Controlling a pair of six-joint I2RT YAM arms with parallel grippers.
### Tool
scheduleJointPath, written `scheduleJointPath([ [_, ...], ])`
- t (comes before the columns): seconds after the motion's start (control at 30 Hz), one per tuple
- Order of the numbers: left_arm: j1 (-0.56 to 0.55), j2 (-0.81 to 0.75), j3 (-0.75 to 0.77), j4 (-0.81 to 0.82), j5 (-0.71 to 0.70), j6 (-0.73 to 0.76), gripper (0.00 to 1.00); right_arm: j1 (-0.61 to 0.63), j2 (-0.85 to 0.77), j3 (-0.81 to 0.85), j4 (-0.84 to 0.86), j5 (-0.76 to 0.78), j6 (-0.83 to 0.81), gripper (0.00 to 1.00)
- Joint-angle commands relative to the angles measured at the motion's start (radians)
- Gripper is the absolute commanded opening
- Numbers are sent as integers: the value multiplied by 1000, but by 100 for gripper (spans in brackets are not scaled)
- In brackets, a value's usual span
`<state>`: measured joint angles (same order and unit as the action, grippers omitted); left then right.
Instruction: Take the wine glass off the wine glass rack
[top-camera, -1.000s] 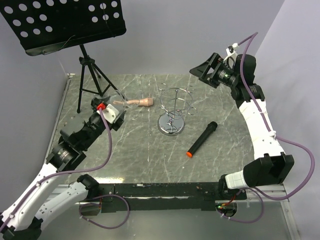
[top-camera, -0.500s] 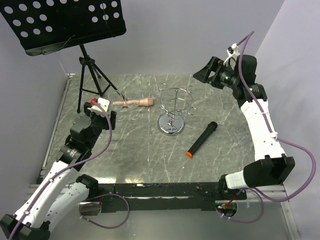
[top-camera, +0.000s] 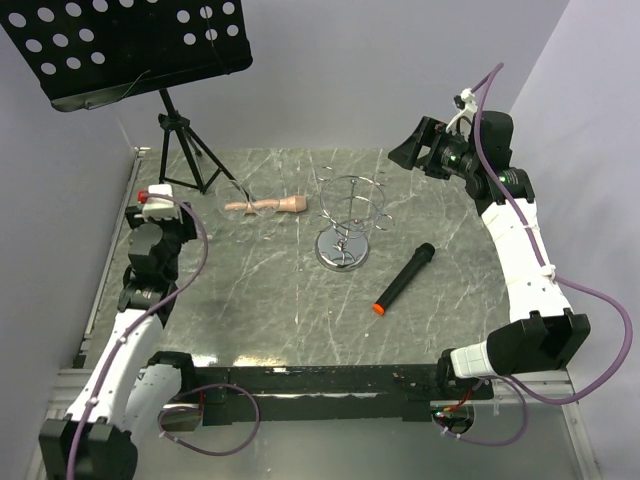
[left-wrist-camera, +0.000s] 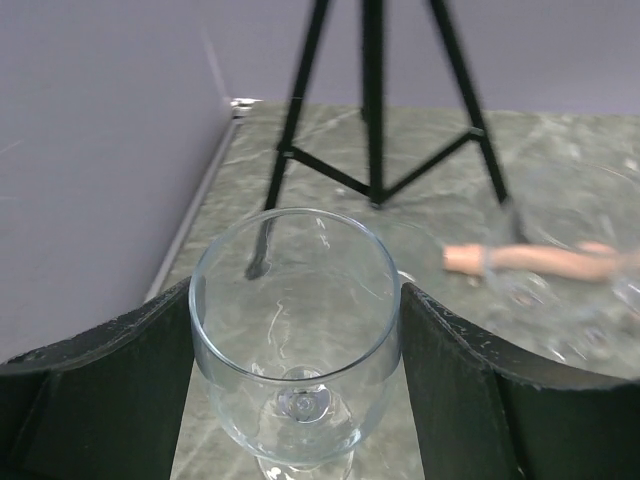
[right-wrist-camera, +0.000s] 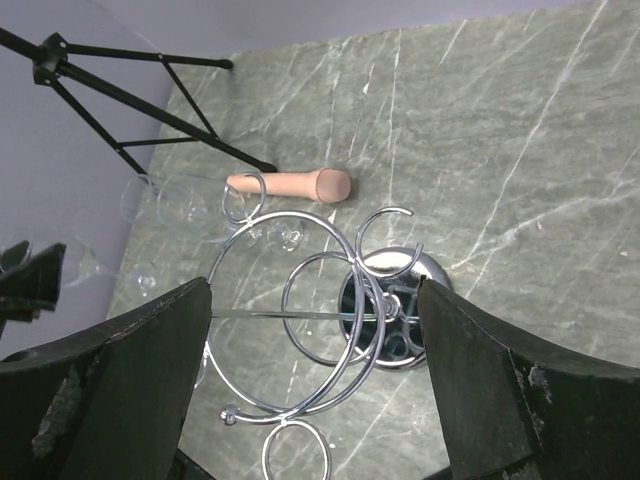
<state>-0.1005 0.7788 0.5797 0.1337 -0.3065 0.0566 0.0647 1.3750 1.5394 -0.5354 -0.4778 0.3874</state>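
Our left gripper (left-wrist-camera: 297, 310) clasps the wine glass (left-wrist-camera: 290, 255) by its bowl, upright, near the table's (top-camera: 270, 310) ten o'clock edge, well apart from the wine glass rack (top-camera: 345, 215). Our right gripper (top-camera: 405, 152) gapes wide at the rack's one o'clock.

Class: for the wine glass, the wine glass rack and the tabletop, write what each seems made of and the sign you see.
Wine glass: clear glass, perhaps clear plastic; the background shows through its bowl.
Wine glass rack: polished, chrome-like metal; thin bent wires and a mirror-bright disc base.
Tabletop: grey-green stone or stone-look laminate, smooth; pale veins run across it.
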Motion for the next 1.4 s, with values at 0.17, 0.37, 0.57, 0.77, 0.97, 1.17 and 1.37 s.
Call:
scheduleJointPath([
  [0.17, 254, 189, -23, 453, 173, -127, 1, -6, -59, 34, 0, 24, -54, 90],
  [0.37, 280, 329, -20, 644, 225, -115, 10, -6, -67, 31, -12, 41, -81, 91],
  [0.57, 288, 430, 9, 702, 256, -130, 30, -6, -64, 37, -21, 45, -96, 91],
  [0.77, 303, 488, 8, 725, 297, -113, 35, -8, -63, 36, -20, 47, -99, 91],
  [0.97, 318, 524, 3, 735, 326, -106, 48, -6, -57, 42, -20, 41, -99, 91],
  [1.17, 326, 517, 2, 687, 353, -89, 76, -6, -57, 33, -14, 45, -91, 92],
  [1.37, 326, 485, -6, 635, 342, -95, 100, -6, -45, 42, -9, 33, -90, 92],
])
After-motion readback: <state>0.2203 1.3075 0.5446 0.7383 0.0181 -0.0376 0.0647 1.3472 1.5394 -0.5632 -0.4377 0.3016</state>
